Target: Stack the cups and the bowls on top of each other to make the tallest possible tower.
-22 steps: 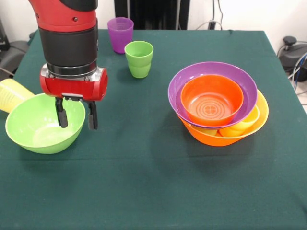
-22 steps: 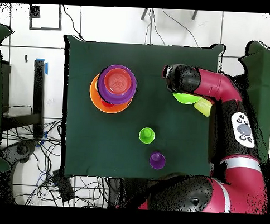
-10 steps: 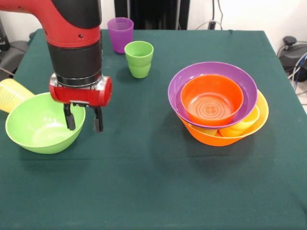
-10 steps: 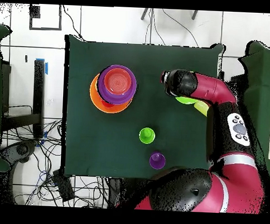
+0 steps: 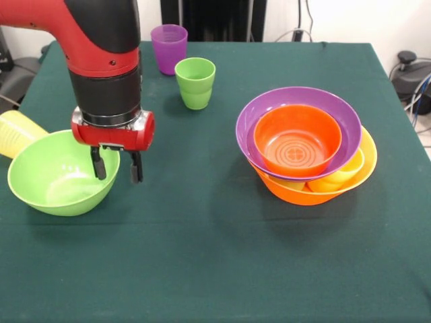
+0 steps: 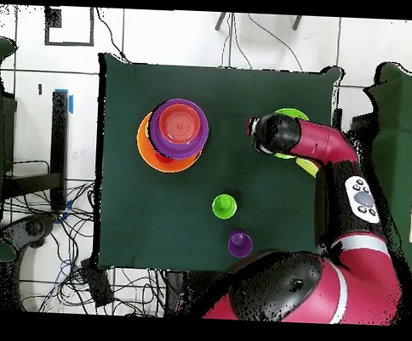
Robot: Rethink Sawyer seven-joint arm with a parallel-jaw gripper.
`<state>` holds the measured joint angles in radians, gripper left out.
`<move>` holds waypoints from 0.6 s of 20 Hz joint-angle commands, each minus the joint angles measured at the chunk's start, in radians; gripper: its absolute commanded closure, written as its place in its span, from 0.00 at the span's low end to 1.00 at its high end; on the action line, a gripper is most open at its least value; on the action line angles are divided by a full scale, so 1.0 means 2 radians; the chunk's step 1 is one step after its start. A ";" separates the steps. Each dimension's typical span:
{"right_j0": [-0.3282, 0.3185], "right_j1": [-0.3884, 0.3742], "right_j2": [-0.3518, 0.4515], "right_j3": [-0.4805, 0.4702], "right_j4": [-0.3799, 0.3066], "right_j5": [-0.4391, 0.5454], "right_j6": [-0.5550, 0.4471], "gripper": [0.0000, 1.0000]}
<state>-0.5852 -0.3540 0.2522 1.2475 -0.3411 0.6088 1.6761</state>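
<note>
Green cloth is covering the table [image 5: 202, 269], and nearest the camera on the right the tower [image 5: 306, 151] is being seen: a big yellow-orange bowl [image 5: 296, 193] as base, a yellow cup [image 5: 337, 178] lying inside it, a wide purple bowl [image 5: 256, 108] resting tilted above, and a small orange bowl [image 5: 296, 138] nested in that. On the left, at about the same depth, a lime green bowl [image 5: 47, 178] is sitting upright on the cloth. The gripper [image 5: 117, 165] is being held at its right rim, jaws spread, one finger [image 5: 100, 163] inside the bowl and the other outside over the cloth; whether the rim is being touched cannot be told. A pale yellow cup [image 5: 17, 132] is lying on its side just behind the bowl, at the table's left edge. Further back a lime green cup [image 5: 195, 82] is standing upright, and beyond it, near the far edge, a purple cup [image 5: 169, 47] is standing upright too. From overhead the arm [image 6: 329, 157] is seen covering most of the green bowl.
</note>
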 commanded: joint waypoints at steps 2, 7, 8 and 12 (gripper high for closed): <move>0.005 0.015 -0.010 0.017 -0.003 0.016 0.029 0.00; 0.007 0.024 -0.019 0.009 0.001 0.017 0.038 0.00; 0.007 0.024 -0.020 0.008 0.002 0.016 0.038 0.00; 0.008 0.027 -0.023 0.009 0.005 0.013 0.038 0.00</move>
<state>-0.5853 -0.3274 0.1994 1.2487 -0.3324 0.6084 1.6761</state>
